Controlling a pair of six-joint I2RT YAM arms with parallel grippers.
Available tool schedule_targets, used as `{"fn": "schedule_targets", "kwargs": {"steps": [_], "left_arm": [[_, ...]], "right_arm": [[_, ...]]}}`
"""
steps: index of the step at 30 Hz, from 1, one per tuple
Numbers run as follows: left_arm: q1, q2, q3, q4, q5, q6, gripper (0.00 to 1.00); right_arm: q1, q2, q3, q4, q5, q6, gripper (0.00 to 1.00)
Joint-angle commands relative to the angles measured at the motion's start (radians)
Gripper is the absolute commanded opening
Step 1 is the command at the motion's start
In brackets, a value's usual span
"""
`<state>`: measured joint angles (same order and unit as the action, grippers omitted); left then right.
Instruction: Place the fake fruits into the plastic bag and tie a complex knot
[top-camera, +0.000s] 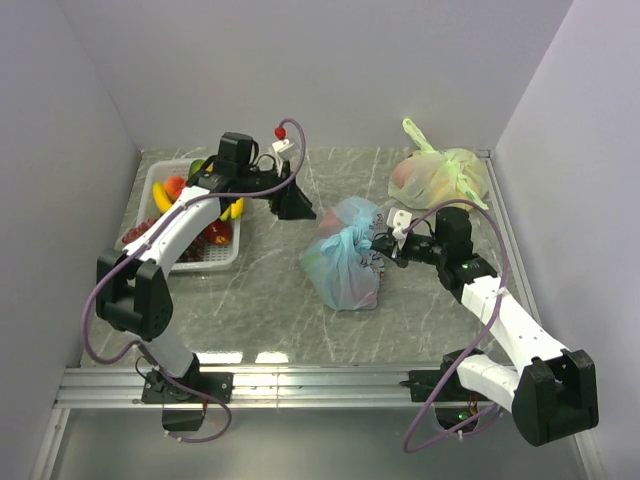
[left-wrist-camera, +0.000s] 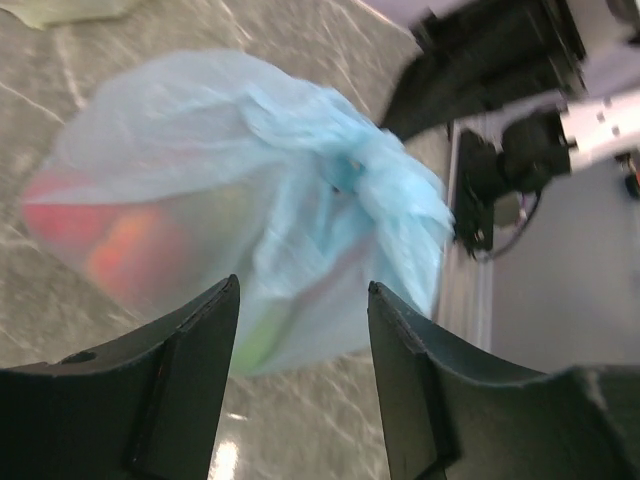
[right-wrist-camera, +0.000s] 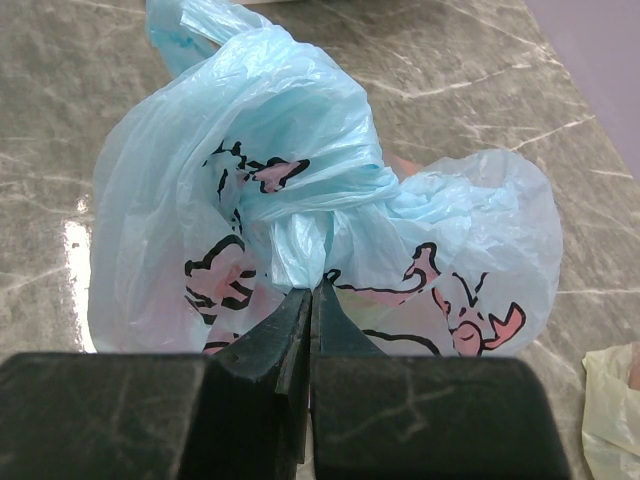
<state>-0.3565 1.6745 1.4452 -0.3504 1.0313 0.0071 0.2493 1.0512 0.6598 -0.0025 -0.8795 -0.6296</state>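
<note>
The light-blue plastic bag lies in the middle of the table, bulging, with pink and black cartoon prints. Its handle ears are twisted into a knot on top. Reddish and green fake fruits show through its wall. My right gripper is shut on a strand of the bag's plastic just below the knot. My left gripper hovers just left of and behind the bag, open, with nothing between its fingers. More fake fruits lie in a basket at the left.
A white basket with bananas, an orange and red fruits stands at the left, under my left arm. A pale yellow-green tied bag sits at the back right. Walls close in the table on three sides.
</note>
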Motion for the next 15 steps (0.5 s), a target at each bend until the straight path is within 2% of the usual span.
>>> {"fn": "schedule_targets", "kwargs": {"steps": [1, 4, 8, 15], "left_arm": [[-0.021, -0.042, 0.049, -0.350, 0.049, 0.309, 0.60], [-0.064, -0.029, 0.104, -0.481, 0.023, 0.396, 0.61], [-0.125, -0.019, 0.107, -0.438, -0.046, 0.378, 0.61], [-0.186, -0.015, 0.089, -0.368, -0.048, 0.344, 0.62]], "right_arm": [[0.008, -0.007, 0.050, 0.010, -0.009, -0.013, 0.00], [0.007, -0.005, 0.055, -0.011, -0.016, -0.016, 0.00], [0.007, -0.002, 0.060, -0.010, -0.019, -0.015, 0.00], [0.007, 0.001, 0.072, -0.027, -0.019, -0.016, 0.00]]}}
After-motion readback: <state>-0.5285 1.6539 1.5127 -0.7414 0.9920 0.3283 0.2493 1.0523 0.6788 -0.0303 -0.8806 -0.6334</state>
